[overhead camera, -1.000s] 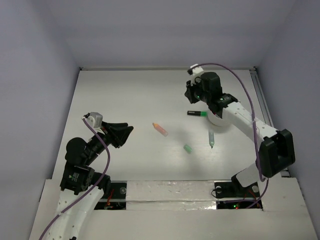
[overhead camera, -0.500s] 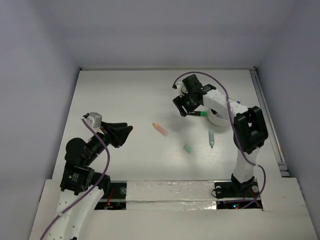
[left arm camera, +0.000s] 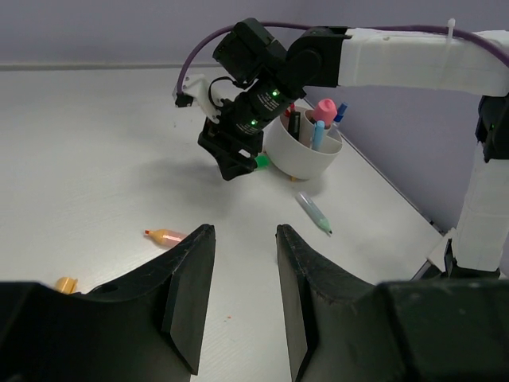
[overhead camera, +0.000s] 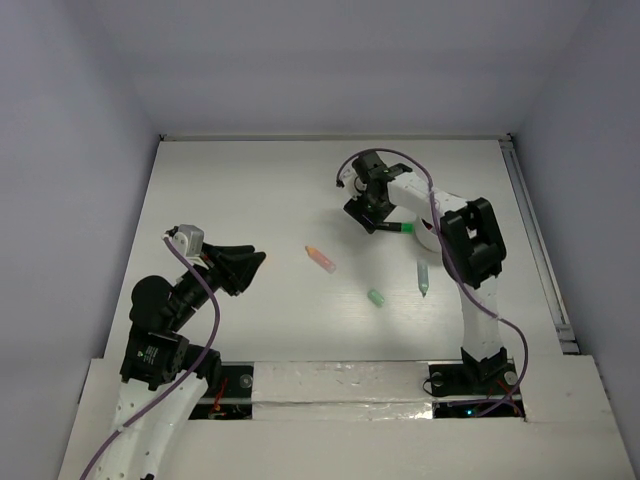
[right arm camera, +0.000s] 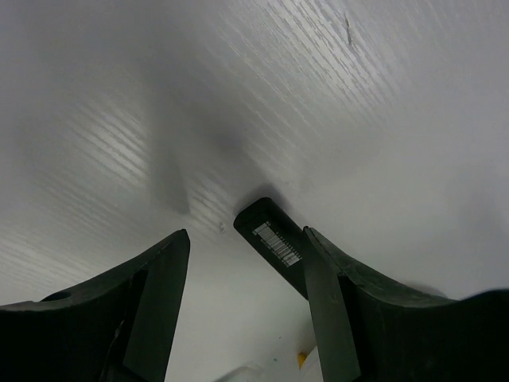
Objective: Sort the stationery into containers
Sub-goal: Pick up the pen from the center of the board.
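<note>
Hard by the cup's (left arm camera: 301, 161) left side, shows the right tool (overhead camera: 372, 216) down low over the bench (overhead camera: 250, 180), fingers spread wide and astride the butt end of a black marker (right arm camera: 277, 243); grips nothing, holds nothing. Leaves that marker flat on the bench, its green tip (left arm camera: 261, 161) aimed at the cup wall and very near it, though cannot tell whether touching. Reads as the pick-up step for one more piece of stationery: approach made, grasp not yet taken. Calls next for a squeeze across the barrel, a lift clear of the rim, then a drop among what already stands inside the cup, a pink-capped bottle (left arm camera: 324, 111) and a blue marker (left arm camera: 318, 137). Shows the left tool (left arm camera: 244, 231) well apart from the cup, partly open and empty. Counts four more pieces on the bench on the cup's near side: a mint pen (overhead camera: 423, 278) just beside it, a mint eraser (overhead camera: 376, 297) farther off, an orange-pink marker (overhead camera: 320, 258) farther still, an orange piece by the left tool farthest. Looks like hard, smooth plastic throughout: a round, slick barrel with a barcode label, apt to roll or slip between the fingers; a thin, opaque, low-walled cup, probably light enough to shift if nudged; a matte white bench with a fine lined grain.
</note>
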`<state>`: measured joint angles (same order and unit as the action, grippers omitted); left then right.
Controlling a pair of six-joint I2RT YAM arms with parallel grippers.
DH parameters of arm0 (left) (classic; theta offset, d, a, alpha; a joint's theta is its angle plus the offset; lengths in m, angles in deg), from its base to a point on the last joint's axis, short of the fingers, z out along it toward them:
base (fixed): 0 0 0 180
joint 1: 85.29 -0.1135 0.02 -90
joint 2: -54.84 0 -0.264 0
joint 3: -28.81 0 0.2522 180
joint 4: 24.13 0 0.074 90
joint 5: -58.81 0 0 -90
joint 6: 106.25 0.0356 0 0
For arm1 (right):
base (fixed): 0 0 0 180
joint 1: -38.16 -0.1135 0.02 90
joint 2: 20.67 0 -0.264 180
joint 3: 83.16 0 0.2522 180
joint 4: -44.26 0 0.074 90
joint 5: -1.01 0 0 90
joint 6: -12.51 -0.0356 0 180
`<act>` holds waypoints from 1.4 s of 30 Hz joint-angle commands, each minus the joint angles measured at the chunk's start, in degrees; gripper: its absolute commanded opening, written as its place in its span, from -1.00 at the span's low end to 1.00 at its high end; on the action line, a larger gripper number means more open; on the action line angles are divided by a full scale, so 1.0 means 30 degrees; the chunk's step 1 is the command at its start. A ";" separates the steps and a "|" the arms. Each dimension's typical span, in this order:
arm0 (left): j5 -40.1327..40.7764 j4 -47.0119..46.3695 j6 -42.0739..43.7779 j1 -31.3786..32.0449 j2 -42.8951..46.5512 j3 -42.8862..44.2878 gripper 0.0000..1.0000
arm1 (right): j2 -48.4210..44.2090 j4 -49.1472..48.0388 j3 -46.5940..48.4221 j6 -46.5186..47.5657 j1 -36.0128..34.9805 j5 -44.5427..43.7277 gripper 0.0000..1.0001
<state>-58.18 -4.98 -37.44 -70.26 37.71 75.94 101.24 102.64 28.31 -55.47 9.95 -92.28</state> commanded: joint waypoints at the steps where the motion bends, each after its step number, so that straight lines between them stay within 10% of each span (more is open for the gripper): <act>1: -0.0293 -0.1005 -0.0027 -0.0087 -0.0121 0.0216 -0.33 | 0.0057 0.0449 0.1413 0.0892 -0.0061 -0.0632 0.28; 24: -0.0322 -0.0976 -0.0026 -0.0087 -0.0210 0.0216 -0.33 | 0.2515 0.1004 0.2496 0.0834 0.1638 0.1945 0.09; 42: -0.0322 -0.1034 -0.0056 -0.0087 -0.0180 0.0187 -0.33 | -0.1070 -0.4113 0.0364 -0.1829 0.1638 0.3147 -0.81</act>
<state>-58.18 -4.98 -37.44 -70.35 37.63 75.94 106.11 99.73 32.51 -57.00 14.89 -84.80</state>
